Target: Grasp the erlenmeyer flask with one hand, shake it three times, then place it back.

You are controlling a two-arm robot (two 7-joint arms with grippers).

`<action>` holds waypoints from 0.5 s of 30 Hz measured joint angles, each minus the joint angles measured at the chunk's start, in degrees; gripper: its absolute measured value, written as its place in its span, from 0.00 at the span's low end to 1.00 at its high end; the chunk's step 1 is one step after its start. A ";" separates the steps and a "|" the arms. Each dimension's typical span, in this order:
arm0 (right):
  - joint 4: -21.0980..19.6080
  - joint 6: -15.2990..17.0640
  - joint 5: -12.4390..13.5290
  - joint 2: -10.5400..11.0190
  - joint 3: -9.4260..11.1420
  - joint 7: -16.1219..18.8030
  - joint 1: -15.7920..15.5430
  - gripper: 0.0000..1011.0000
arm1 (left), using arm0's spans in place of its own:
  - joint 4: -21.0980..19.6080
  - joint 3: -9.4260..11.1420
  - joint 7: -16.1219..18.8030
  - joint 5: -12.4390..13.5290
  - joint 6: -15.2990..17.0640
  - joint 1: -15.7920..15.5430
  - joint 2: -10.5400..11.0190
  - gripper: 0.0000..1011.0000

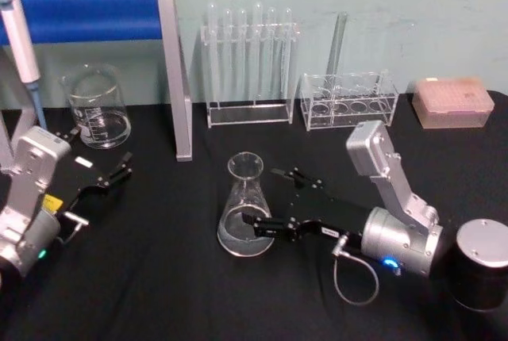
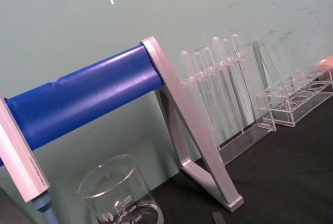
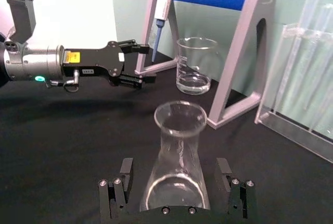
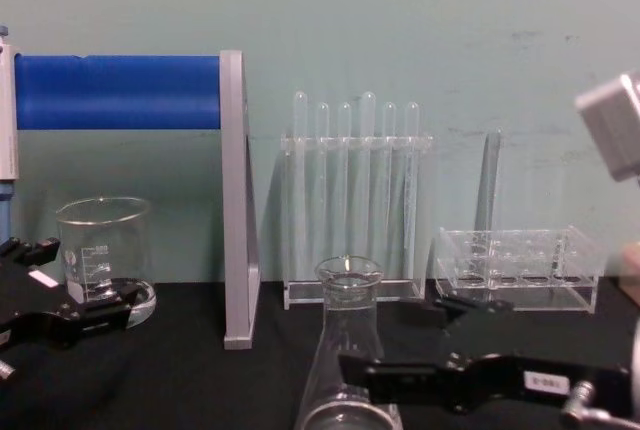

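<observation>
The erlenmeyer flask (image 1: 242,204) stands upright on the black table, clear glass with a little liquid at its base; it also appears in the right wrist view (image 3: 178,161) and the chest view (image 4: 345,350). My right gripper (image 1: 268,200) is open, and its black fingers (image 3: 124,182) are just right of the flask, above its wide base and not yet around it. From the chest view the right gripper (image 4: 395,335) reaches in low from the right. My left gripper (image 1: 111,178) rests open at the table's left, well away from the flask, also seen in the right wrist view (image 3: 136,63).
A glass beaker (image 1: 97,107) sits back left beside a blue roll on a grey stand (image 1: 173,71) with a hanging pipette (image 1: 20,40). Behind the flask are a test tube rack (image 1: 248,63), a second clear rack (image 1: 348,99) and a pink box (image 1: 452,101). A black silver-lidded cylinder (image 1: 482,266) stands right.
</observation>
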 joint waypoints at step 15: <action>-6.97 1.12 -0.55 2.36 8.52 -11.50 -8.60 0.99 | 0.00 0.00 0.00 0.00 0.00 0.00 0.00 0.99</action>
